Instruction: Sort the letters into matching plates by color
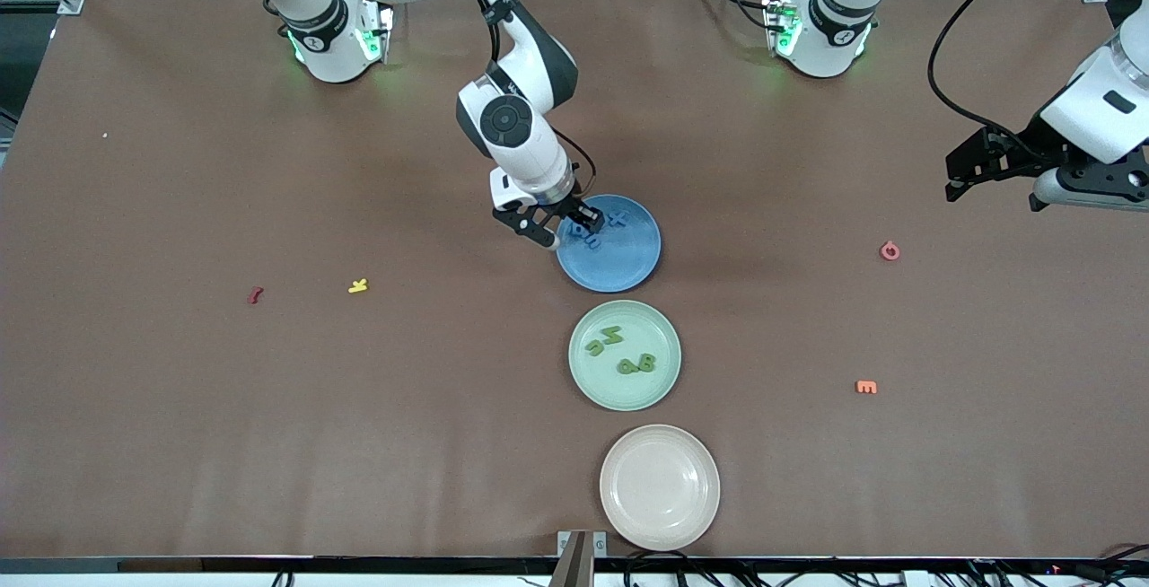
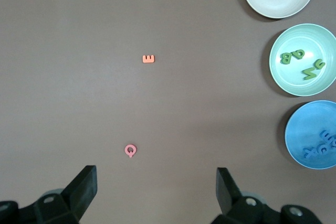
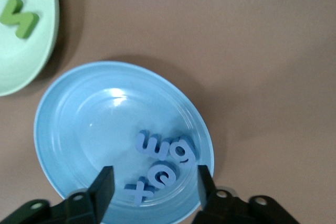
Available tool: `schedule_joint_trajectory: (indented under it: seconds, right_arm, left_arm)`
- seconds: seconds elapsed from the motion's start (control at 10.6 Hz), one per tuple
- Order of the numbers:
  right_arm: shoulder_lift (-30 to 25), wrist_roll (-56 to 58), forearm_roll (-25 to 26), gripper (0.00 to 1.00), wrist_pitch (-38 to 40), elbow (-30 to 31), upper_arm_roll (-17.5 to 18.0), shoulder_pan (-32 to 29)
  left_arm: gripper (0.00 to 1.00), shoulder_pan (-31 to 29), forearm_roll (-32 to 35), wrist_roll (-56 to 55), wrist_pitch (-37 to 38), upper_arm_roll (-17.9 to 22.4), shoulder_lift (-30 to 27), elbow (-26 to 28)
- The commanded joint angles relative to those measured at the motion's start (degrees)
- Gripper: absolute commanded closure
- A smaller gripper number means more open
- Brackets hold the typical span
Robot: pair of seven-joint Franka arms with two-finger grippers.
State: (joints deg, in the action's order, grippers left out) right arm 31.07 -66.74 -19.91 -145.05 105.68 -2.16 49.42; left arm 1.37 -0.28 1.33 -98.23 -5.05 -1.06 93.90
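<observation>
**Already sorted: four blue letters in the blue plate, four green in the green**

Across the front view from the right arm's end of the surface (image 1: 179, 443), a dark red piece (image 1: 256, 295) and a yellow piece (image 1: 358, 285) lie well apart from the plates. The right arm bends down from its base, wrist tilted, and the right gripper (image 1: 563, 226) hangs over the rim of the blue plate (image 1: 628, 268), jaws parted with nothing between them. In the right wrist view four blue letters (image 3: 164, 165) lie clustered in that plate just below the fingers (image 3: 103, 187); an "x", an "e" and a "3" can be read. Nearer the camera sits the green plate (image 1: 619, 389) with four green letters (image 1: 621, 349), among them "N" and "B", then one cream plate (image 1: 660, 529). Toward the left arm's end lie an orange "E" (image 1: 866, 387) and a pink "Q" (image 1: 890, 251). The left arm waits; the left gripper (image 1: 996, 188) hovers above bare surface, jaws wide open.
</observation>
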Motion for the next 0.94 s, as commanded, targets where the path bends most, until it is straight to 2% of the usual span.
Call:
schedule_joint_trajectory:
  seconds: [0.0, 0.19, 0.38, 0.56, 0.75, 0.85]
  right_arm:
    - [-1.27, -1.56, 1.10, 0.00, 6.42, -4.15, -2.40, -0.20]
    - [-2.93, -1.38, 1.10, 0.00, 13.36, -8.19, -3.81, -1.42]
    - [-7.49, -0.77, 1.28, 0.00, 17.07, -9.17, -3.82, -3.97]
    - [-12.94, 0.72, 5.03, 0.00, 21.10, -9.44, -3.64, -6.86]
    - [-18.38, 5.18, 6.11, 0.00, 26.99, -9.70, -2.86, -11.68]
    - [-21.46, 8.00, 6.20, 0.00, 31.19, -9.88, -0.94, -15.19]
  left_arm:
    - [0.00, -0.23, -1.21, -1.77, 2.26, -0.22, 0.27, -1.26]
    - [0.00, -0.23, -1.74, -2.38, 3.39, -0.22, 0.27, -1.26]
    - [0.00, -0.14, -1.74, -4.32, 3.49, -0.22, 0.27, -1.26]
    - [0.00, -0.14, -1.74, -4.06, 3.49, -0.22, 0.27, -1.18]
    - [0.00, -0.05, -1.74, -4.06, 3.49, -0.22, 0.27, -1.18]
    - [0.00, -0.05, -1.74, -4.06, 3.49, -0.22, 0.36, -1.18]
